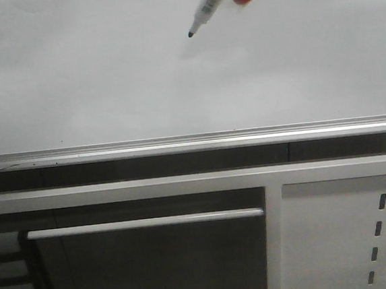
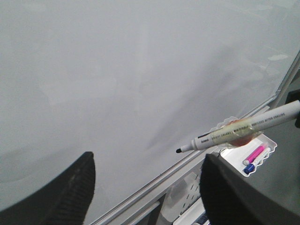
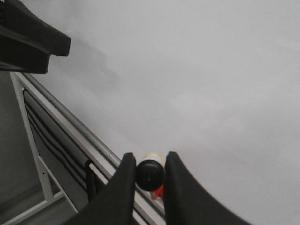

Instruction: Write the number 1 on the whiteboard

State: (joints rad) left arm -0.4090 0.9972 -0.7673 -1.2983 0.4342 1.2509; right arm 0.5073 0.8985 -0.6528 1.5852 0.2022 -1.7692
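Observation:
The whiteboard (image 1: pixel 106 78) fills the upper front view as a pale glossy surface with a silver lower rail (image 1: pixel 193 143). No number 1 shows on it; the board is blank. A white marker (image 1: pixel 209 6) with a black tip and an orange band hangs at the top centre, tip pointing down-left close to the board. My right gripper (image 3: pixel 150 176) is shut on the marker's black rear end (image 3: pixel 150 174). The marker also shows in the left wrist view (image 2: pixel 239 132). My left gripper (image 2: pixel 147 187) is open and empty, facing the whiteboard (image 2: pixel 131 84).
Below the rail stand a white frame with a horizontal bar (image 1: pixel 146 223) and a white perforated metal panel (image 1: pixel 363 238). A clear tray (image 2: pixel 255 154) with pink and blue pens sits by the board's lower edge.

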